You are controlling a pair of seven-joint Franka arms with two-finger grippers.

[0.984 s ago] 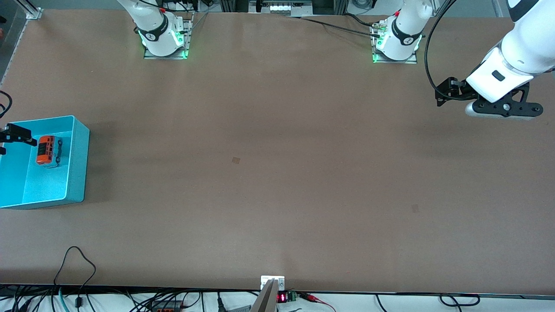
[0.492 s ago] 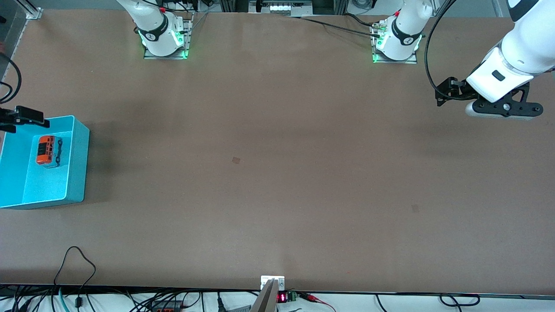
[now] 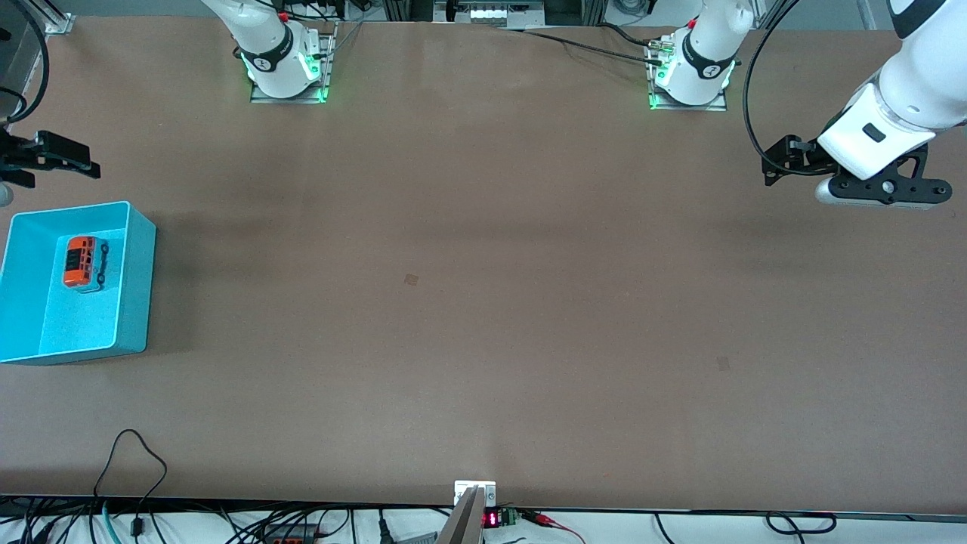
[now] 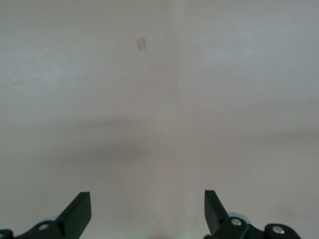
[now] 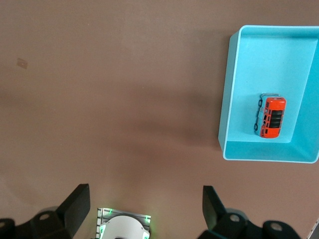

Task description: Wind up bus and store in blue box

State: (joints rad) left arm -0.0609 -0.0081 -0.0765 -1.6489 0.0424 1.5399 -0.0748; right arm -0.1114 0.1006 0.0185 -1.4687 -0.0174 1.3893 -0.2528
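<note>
Orange-red bus (image 3: 84,262) lying on its side inside the blue box (image 3: 133,291), in the half farther from the front camera, close to the wall toward the counter's middle; also seen in the right wrist view, bus (image 5: 270,117) on the box (image 5: 227,124) floor, touched by nothing. Box set at the right arm's end of the counter (image 3: 483,302), by that short edge, roughly midway between the long edges.

Right gripper (image 3: 45,155) up in the air over bare counter near the same short edge, just clear of the box rim, on the robot-base side of it; jaws spread wide, holding nothing. Dark fingers (image 5: 75,204) visible in the right wrist view, well apart.

Left gripper (image 3: 786,159) waiting over the left arm's end of the counter, above bare surface; jaws wide and empty, fingers (image 4: 77,214) framing only plain counter and a small square mark (image 4: 142,44).
</note>
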